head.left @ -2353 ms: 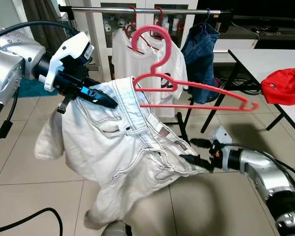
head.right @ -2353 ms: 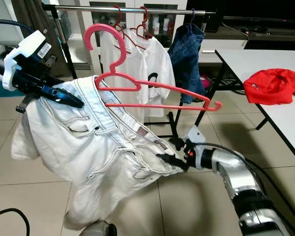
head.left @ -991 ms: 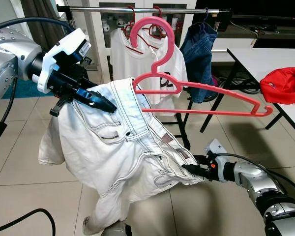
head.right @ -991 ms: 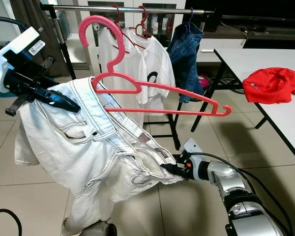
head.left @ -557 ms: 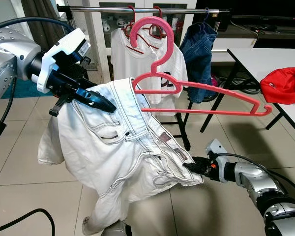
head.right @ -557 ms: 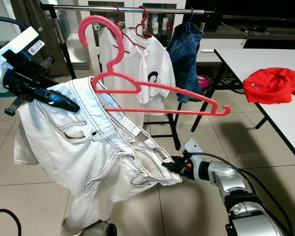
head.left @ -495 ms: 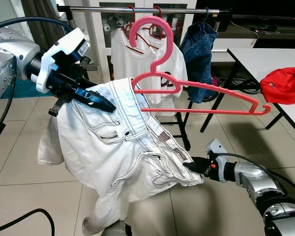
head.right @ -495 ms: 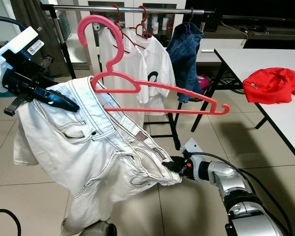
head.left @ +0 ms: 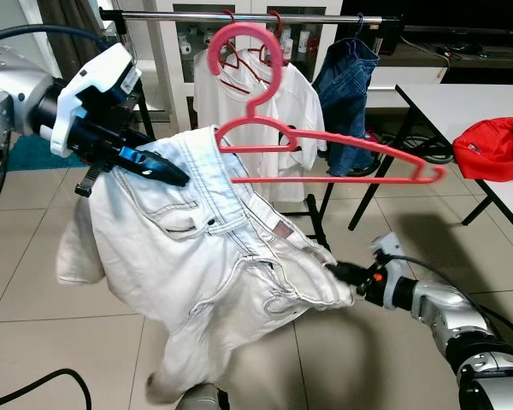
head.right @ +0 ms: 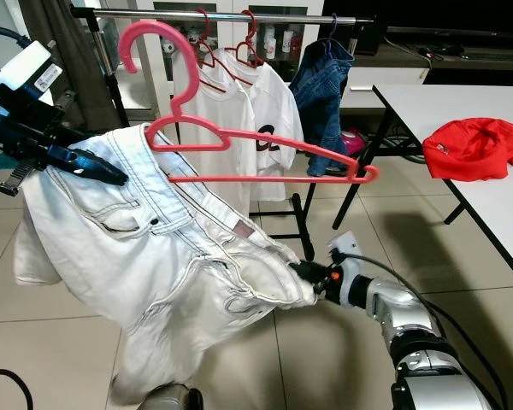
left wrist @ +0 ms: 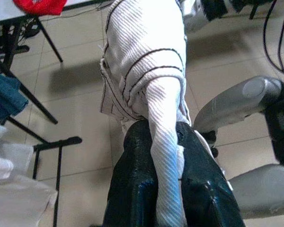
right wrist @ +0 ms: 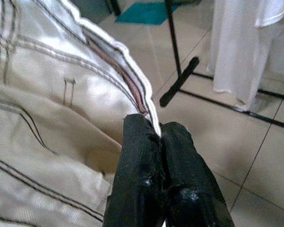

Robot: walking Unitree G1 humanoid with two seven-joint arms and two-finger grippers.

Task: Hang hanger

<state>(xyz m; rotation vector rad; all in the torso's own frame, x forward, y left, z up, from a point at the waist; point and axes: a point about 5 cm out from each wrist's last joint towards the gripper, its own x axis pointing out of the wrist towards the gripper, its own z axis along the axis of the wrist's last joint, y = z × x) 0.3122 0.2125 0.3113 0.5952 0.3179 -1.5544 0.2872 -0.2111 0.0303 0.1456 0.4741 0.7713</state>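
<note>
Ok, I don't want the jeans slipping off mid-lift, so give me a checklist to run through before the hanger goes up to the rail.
1. Left gripper shut on the white jeans: ok; the left wrist view shows fabric pinched between its fingers.
2. Right gripper shut on the waistband edge: ok, as the right wrist view shows.
3. Pink hanger seated in the jeans: cannot tell; one end is tucked into the waistband, the other juts out bare.
4. Hook upright: ok, though below the rail.
5. Free rail space: ok, left of the white shirts.
</note>
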